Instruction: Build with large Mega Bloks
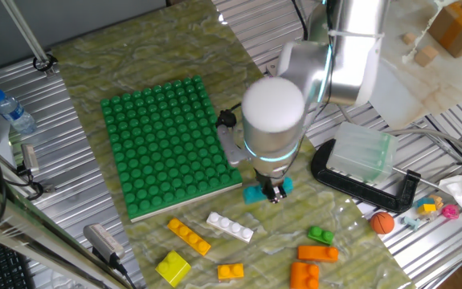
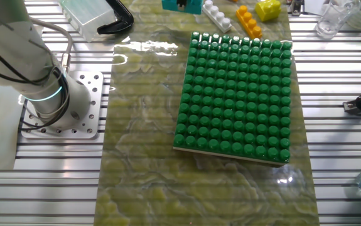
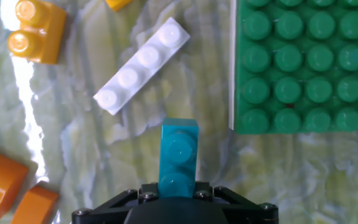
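Note:
My gripper (image 1: 273, 191) hangs low over the mat just off the near right corner of the green studded baseplate (image 1: 166, 144). It is shut on a teal Mega Blok (image 3: 179, 155), which sticks out on both sides of the fingers (image 1: 255, 193). In the hand view the gripper (image 3: 179, 188) holds the teal brick lengthwise, pointing toward a white four-stud brick (image 3: 141, 65) lying at a slant. The white brick (image 1: 229, 226) and a long yellow-orange brick (image 1: 189, 237) lie in front of the baseplate. The other fixed view shows the teal brick (image 2: 181, 5) at its top edge.
A yellow brick (image 1: 173, 267), orange bricks (image 1: 317, 254) and a green brick (image 1: 320, 235) lie scattered at the mat's near end. A small orange ball (image 1: 382, 222), a black clamp (image 1: 359, 189) and a clear box (image 1: 361, 152) sit to the right. A water bottle (image 1: 12, 111) is at the far left.

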Available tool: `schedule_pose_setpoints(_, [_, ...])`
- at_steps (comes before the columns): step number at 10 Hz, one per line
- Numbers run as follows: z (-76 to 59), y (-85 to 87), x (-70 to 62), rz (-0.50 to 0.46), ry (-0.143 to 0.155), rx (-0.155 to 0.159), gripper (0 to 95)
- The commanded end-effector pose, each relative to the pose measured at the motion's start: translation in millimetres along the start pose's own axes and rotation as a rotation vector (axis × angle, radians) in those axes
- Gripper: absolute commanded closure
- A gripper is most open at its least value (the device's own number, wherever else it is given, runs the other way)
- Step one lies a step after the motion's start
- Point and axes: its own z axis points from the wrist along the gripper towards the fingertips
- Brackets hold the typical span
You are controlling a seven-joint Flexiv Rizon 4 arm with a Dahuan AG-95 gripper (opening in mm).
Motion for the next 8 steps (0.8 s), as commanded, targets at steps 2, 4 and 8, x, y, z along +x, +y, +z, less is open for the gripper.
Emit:
schedule_pose_setpoints(2, [-0.7,-61.4,-19.9,-0.045,-0.053,-0.007,95.0])
schedule_pose_setpoints(4, [1.6,-92.2,-32.6,-0.081,-0.079,-0.02,95.0])
schedule_pose_setpoints(8, [-1.7,-92.8,-34.3,-0.037,-0.036,-0.02,95.0])
